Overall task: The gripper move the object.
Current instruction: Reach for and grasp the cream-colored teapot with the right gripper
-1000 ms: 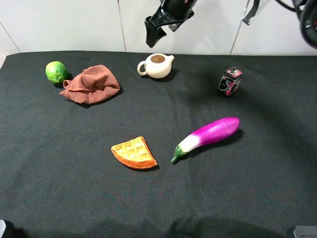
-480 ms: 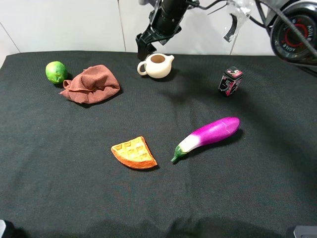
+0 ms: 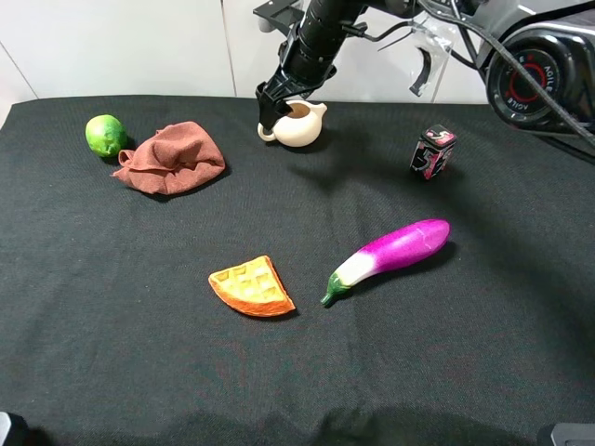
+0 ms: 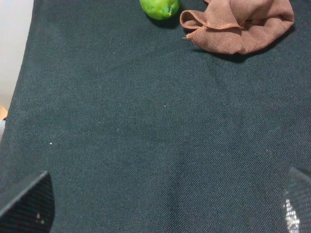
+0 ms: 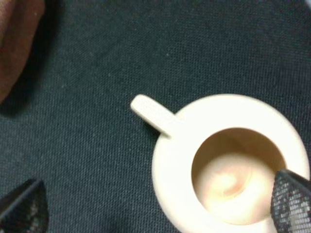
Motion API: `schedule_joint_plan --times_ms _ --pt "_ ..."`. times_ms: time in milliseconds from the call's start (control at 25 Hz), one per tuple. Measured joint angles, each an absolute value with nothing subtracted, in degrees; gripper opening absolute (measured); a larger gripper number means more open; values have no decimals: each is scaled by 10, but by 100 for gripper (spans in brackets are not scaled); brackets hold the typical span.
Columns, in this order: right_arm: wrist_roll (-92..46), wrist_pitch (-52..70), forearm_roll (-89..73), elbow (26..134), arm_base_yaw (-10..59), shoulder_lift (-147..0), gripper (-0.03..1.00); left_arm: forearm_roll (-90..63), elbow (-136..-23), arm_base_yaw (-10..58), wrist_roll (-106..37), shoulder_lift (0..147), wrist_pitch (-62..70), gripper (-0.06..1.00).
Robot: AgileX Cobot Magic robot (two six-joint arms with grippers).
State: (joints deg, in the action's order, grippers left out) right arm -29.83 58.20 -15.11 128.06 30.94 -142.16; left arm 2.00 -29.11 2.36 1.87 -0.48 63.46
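Observation:
The cream-white teapot (image 3: 302, 129) stands upright at the back middle of the black cloth, handle to the left, spout to the right. My right gripper (image 3: 277, 104) reaches across from the right and hangs low over the handle side of the pot. In the right wrist view the teapot (image 5: 184, 160) lies below the open gripper (image 5: 155, 208), with one side of its rim between the fingers. One fingertip (image 5: 290, 204) is over the brown opening, the other (image 5: 22, 209) over bare cloth. My left gripper (image 4: 163, 204) is open and empty over bare cloth.
A green lime (image 3: 105, 135) and a crumpled brown cloth (image 3: 171, 156) lie at the back left, and both show in the left wrist view (image 4: 160, 7) (image 4: 240, 24). A small printed tin (image 3: 432, 151) stands at the right. A waffle wedge (image 3: 251, 286) and a purple eggplant (image 3: 392, 252) lie in the middle.
My right gripper has come down and slightly left from above the back edge to the teapot's handle side. The teapot and the other things have not moved.

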Motion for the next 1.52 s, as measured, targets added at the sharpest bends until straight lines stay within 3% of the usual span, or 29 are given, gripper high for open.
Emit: schedule_joint_plan --times_ms 1520 --pt "-309 559 -167 1281 309 -1484 69 20 -291 24 19 -5 635 99"
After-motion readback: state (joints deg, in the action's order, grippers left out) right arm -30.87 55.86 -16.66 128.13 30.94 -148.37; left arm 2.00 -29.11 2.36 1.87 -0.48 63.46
